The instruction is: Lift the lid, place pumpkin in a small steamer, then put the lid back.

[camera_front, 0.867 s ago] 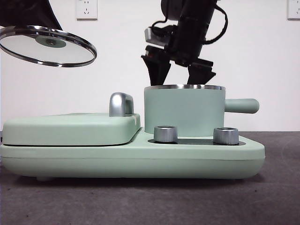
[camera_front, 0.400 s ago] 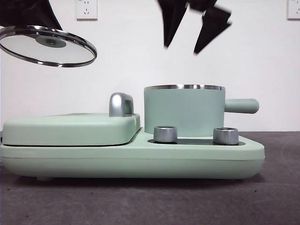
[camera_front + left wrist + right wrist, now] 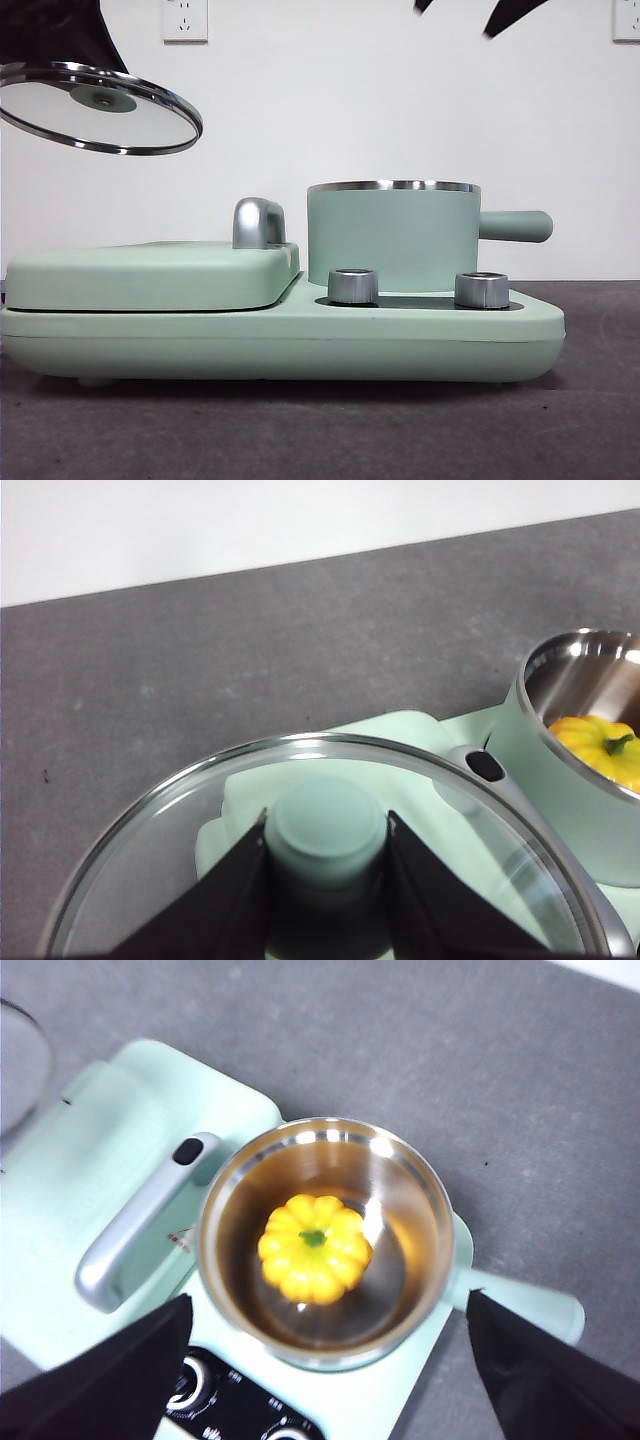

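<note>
Pumpkin (image 3: 314,1247) sits in steamer (image 3: 392,238) on grey table (image 3: 320,430).

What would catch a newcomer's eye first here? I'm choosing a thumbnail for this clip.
The yellow pumpkin sitting inside the small steamer, bright against its steel bowl. Next, the glass lid held in the air above the flat griddle cover by the left claw, shut on its knob.

The lid (image 3: 98,107) was clear glass in a polished steel rim. The small steamer (image 3: 325,1243) had a mirror-bright metal bowl and matt mint walls, holding the glossy pumpkin (image 3: 314,1248). The desk (image 3: 200,660) looked matt, grainy grey.
</note>
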{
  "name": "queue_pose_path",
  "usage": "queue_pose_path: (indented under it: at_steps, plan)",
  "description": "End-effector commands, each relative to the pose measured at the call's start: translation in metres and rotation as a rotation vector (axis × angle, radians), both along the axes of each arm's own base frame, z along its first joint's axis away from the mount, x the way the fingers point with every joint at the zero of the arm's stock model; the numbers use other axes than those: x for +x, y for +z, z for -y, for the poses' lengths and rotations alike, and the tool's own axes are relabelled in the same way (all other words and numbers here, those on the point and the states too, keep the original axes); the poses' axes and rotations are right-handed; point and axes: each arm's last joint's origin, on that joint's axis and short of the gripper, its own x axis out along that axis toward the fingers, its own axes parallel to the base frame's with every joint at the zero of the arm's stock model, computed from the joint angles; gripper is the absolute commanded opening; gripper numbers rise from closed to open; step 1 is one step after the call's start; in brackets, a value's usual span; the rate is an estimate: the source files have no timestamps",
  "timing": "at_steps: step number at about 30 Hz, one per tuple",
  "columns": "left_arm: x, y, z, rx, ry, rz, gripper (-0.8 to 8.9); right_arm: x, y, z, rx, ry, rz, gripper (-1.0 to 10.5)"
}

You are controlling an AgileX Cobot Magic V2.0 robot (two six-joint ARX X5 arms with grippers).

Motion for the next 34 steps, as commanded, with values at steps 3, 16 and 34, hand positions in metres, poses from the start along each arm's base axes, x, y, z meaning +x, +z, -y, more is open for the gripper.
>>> queue_pose_path:
  at_steps: [3, 16, 34]
  plan:
    - [-0.001, 0.007, 0.005, -0.021, -0.029, 0.034, 0.15, -0.028, -0.015, 0.015, 0.021, -0.079, -0.021, 4.2]
    - [-0.010, 0.009, 0.025, -0.045, -0.191, 0.038, 0.14, -0.105, -0.066, 0.061, 0.020, -0.181, 0.077, 4.2]
    - [-0.014, 0.023, 0.062, -0.152, -0.367, 0.223, 0.14, -0.143, -0.081, 0.082, 0.042, -0.192, 0.045, 4.2]
